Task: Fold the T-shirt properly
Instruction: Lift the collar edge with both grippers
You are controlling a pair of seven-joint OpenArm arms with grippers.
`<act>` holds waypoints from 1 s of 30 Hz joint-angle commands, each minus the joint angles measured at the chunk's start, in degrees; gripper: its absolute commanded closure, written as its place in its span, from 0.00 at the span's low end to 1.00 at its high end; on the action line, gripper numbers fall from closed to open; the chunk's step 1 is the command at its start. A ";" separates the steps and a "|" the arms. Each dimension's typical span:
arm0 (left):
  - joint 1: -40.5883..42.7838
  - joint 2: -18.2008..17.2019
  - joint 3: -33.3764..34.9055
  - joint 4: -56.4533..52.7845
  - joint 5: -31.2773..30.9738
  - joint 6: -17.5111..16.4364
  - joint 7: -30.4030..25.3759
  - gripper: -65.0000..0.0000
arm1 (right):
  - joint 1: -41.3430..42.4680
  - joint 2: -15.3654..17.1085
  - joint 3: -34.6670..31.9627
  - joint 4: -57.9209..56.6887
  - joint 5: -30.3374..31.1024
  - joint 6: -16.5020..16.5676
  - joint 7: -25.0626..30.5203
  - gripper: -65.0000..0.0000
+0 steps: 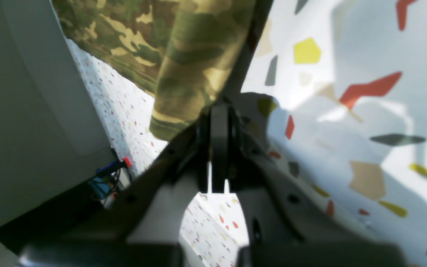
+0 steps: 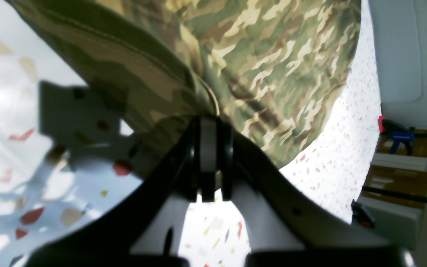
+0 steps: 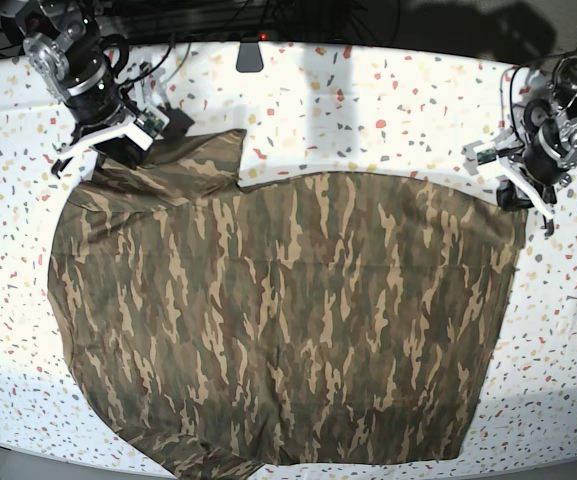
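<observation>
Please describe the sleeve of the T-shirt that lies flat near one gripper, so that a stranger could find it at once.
On the speckled table, the camouflage T-shirt covers the middle. At its far corner, beside the right gripper, the sleeve juts out flat, the only camouflage flap beyond the shirt's far edge.

T-shirt [image 3: 278, 320]: matt woven cloth, soft, lightly creased. Tabletop [image 3: 368, 110]: smooth, matt speckled white covering. Left claw [image 1: 219, 111]: smooth black plastic, slight sheen.
</observation>
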 commanded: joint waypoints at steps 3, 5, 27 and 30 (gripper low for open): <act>-1.29 -1.09 -0.55 0.94 0.24 1.29 0.02 1.00 | 1.60 0.83 0.39 1.01 2.12 -0.87 0.22 1.00; -2.10 -0.94 -0.55 0.94 0.24 1.31 0.39 1.00 | 2.67 0.81 0.39 1.01 2.82 -0.87 0.11 1.00; -6.23 10.40 -0.59 0.94 -6.67 1.29 3.08 1.00 | 12.35 -2.38 0.39 0.52 9.94 -0.59 -0.35 1.00; -6.23 10.62 -0.59 0.94 -6.67 1.27 3.43 1.00 | 12.98 -2.43 0.39 -0.68 9.90 -0.61 -0.28 1.00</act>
